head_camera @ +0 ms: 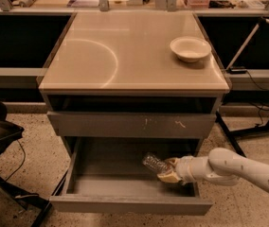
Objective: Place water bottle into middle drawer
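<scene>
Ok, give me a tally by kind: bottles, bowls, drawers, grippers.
Water bottle: 1, held by the gripper over the open middle drawer.
White bowl: 1, on the cabinet top.
Drawers: 2, the open middle drawer and the shut scratched drawer front above it.
Gripper: 1, at the middle drawer's right side.
Total: 5.

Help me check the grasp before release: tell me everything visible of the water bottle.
The water bottle is small, clear, crinkled plastic. It is tilted, its free end pointing up and left, its other end clamped in the gripper, which reaches in from the right. It is inside the open middle drawer, in the right half; whether it touches the drawer floor cannot be told. No cap or label can be made out.
</scene>
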`<state>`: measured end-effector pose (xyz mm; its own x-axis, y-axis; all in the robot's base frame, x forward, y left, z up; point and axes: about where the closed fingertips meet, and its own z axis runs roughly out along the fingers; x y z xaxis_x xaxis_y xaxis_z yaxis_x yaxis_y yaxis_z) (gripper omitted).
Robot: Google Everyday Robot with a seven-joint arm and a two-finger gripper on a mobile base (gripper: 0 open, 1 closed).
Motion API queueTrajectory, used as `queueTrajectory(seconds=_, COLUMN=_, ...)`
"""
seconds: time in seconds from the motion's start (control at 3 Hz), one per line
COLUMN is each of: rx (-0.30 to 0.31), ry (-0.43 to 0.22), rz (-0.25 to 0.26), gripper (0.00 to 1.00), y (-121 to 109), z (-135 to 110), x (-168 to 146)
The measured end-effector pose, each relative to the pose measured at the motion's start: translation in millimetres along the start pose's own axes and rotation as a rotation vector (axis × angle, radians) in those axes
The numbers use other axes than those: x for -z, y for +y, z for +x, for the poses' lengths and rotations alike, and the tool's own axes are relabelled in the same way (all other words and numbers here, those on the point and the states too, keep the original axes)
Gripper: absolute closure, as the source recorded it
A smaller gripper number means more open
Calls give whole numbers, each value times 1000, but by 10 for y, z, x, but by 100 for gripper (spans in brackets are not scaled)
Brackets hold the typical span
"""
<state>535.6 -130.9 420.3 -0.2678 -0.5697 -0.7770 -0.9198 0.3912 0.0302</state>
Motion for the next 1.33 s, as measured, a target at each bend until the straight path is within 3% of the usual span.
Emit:
queueTrajectory(seconds=0.33, rx=0, ry=0, rz=0, gripper=81, y=0, z=0, x=0)
queueTrajectory(seconds=1.33, rx=0, ry=0, rz=0, gripper=11, y=1, z=0, x=-1)
